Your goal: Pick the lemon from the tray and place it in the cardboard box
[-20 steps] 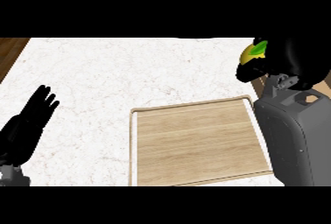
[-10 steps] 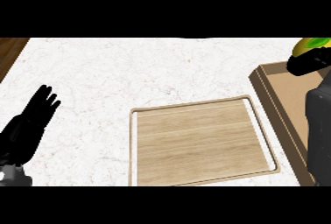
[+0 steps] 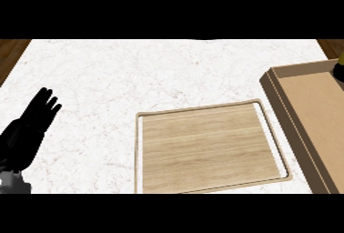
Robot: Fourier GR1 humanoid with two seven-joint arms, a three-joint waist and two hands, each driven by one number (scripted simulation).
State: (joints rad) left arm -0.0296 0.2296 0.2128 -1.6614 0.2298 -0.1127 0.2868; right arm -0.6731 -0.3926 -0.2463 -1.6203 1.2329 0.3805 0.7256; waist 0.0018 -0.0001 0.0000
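Observation:
The wooden tray (image 3: 139,154) lies on the counter at centre right with nothing on it. To its right, the cardboard box (image 3: 293,119) is open and runs off the right edge. A dark sliver with a yellow-green tint shows at the right edge above the box's far end. It is part of my right hand (image 3: 340,73) with the lemon (image 3: 341,64), and most of both is outside the view. My left hand (image 3: 30,132) rests open at the left edge, fingers straight and pointing up, holding nothing.
The white marble counter (image 3: 168,73) stretches across the back and left of the tray. Dark wood strips show at the far left corner (image 3: 12,52) and the far right corner (image 3: 332,45).
My right hand with the lemon has moved right, from over the tray's far right corner to the view's right edge above the box. The box has come into view. The left hand stayed still.

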